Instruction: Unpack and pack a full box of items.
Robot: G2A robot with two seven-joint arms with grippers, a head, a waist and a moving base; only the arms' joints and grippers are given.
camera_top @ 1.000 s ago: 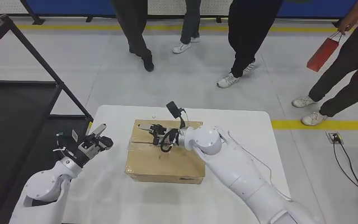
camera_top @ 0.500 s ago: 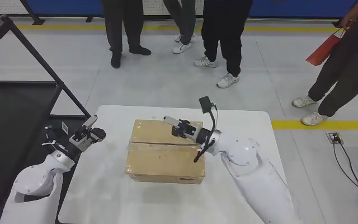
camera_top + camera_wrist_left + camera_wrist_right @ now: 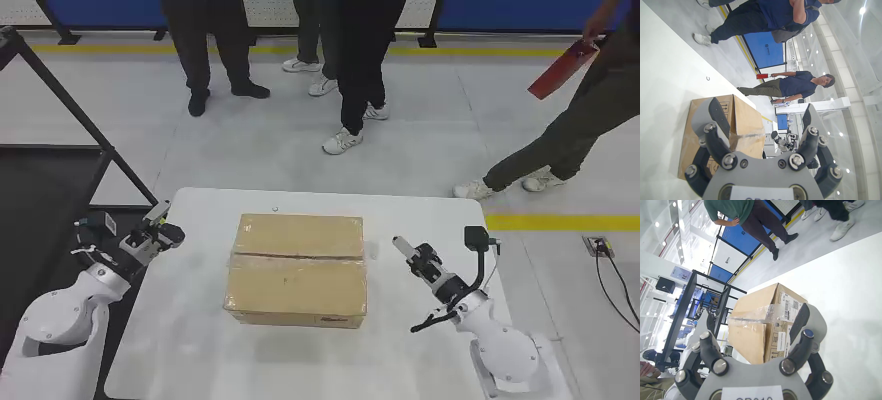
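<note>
A brown cardboard box (image 3: 296, 267) sits shut in the middle of the white table (image 3: 200, 330), its top seam covered with clear tape. My left gripper (image 3: 160, 225) is off the table's left edge, open and holding nothing, pointing toward the box (image 3: 745, 121). My right gripper (image 3: 412, 252) hovers over the table to the right of the box, open and holding nothing. In the right wrist view the box (image 3: 751, 321) shows its taped seam and a white label, seen between the spread fingers (image 3: 799, 318).
A black metal frame (image 3: 70, 110) stands to the left of the table. Several people stand on the floor beyond the far edge. Bare tabletop lies on both sides of the box and in front of it.
My right arm has drawn back from over the box top to the table's right side. My left gripper has shifted slightly left and away from the box.
</note>
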